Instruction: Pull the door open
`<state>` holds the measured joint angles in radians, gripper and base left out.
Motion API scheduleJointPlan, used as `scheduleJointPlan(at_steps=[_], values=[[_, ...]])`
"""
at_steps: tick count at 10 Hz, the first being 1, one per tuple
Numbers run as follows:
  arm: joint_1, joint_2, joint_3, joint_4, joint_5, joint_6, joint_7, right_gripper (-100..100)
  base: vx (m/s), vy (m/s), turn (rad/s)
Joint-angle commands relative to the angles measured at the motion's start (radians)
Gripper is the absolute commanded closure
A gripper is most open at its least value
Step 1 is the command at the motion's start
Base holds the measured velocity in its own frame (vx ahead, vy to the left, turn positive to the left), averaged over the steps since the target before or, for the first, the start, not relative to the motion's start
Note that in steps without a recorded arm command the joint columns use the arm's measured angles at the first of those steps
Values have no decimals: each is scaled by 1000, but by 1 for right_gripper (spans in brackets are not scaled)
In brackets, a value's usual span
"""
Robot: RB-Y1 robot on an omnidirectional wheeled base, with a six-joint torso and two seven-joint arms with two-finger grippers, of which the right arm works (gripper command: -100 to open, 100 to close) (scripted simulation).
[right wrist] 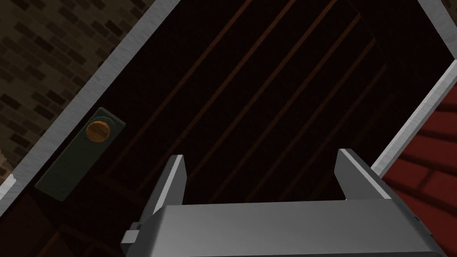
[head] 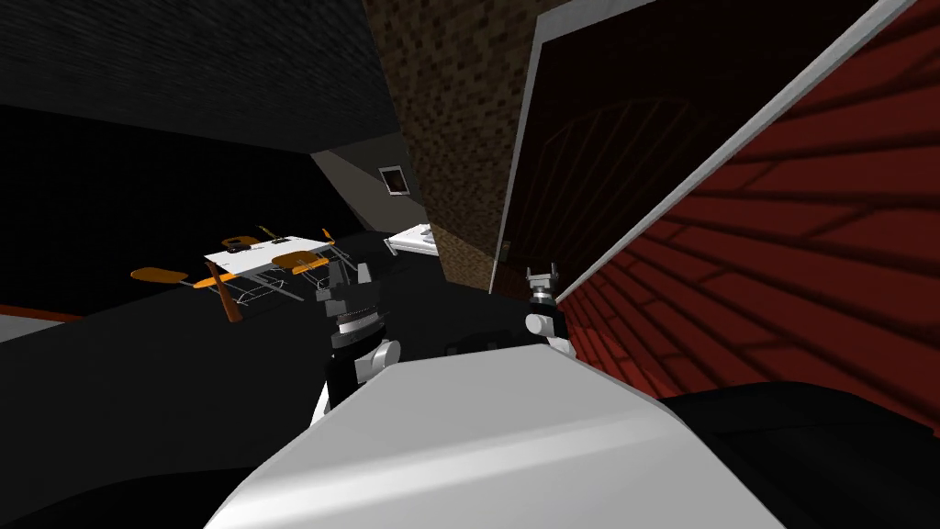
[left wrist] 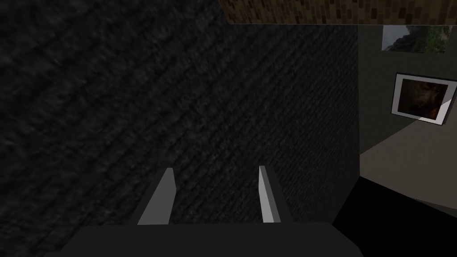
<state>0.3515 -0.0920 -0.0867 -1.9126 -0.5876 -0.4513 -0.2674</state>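
The door (right wrist: 267,89) is being shown dark maroon, the frame (right wrist: 111,64) light grey — the knob (right wrist: 97,130) orange-brown, the wall (head: 780,275) red-bricked.

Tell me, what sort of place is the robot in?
Most likely a home, near a dining area: a dark reddish-brown panelled door with a round brass-coloured knob, a white table with orange chairs further off, and a white-framed picture on a grey wall.
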Motion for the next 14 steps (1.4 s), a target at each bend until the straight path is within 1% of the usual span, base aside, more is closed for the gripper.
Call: scheduleJointPlan(at_steps=[1, 8, 13, 14], values=[[-7, -3, -8, 22, -35, 0, -23, -100, 83, -22, 110], [-32, -4, -25, 126, -172, -17, -110, -100, 95, -25, 108], [-48, -1, -36, 195, -264, -28, -168, -100, 95, -35, 101], [-54, 1, -40, 220, -297, -32, -189, -100, 131, -48, 152]])
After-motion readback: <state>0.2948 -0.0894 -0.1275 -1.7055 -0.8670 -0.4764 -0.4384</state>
